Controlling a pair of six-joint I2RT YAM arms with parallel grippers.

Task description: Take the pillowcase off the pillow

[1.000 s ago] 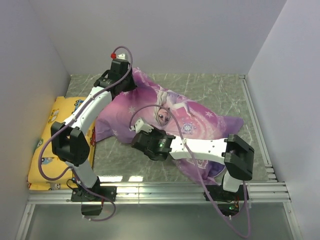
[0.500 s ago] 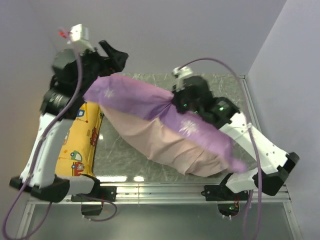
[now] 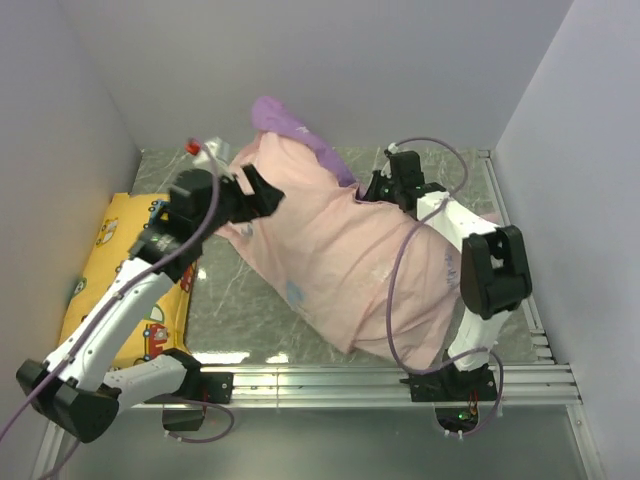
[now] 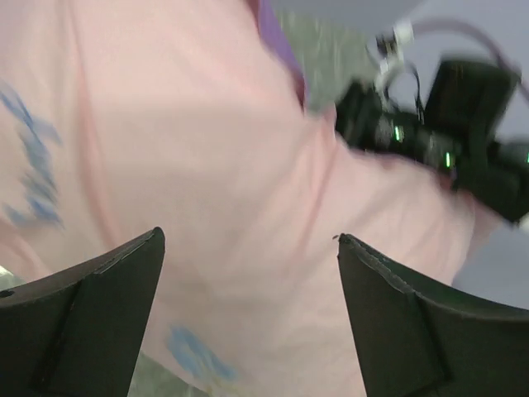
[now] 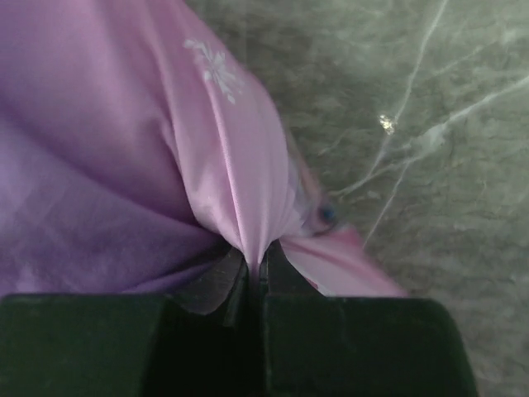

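**Left claw (image 4: 250, 248) has let go, jaws wide apart; right claw (image 5: 256, 269) stays clamped on a fold.**
The thin purple-pink fabric pillowcase (image 3: 340, 260), stretched aloft between the arms moments ago, now slumps across the grey marbled surface (image 3: 450, 175), pale inside outward, soft and creased. Its limpness suggests no pillow is inside.

Overhead, two wrist close-ups on pillowcase (image 3: 335, 250)
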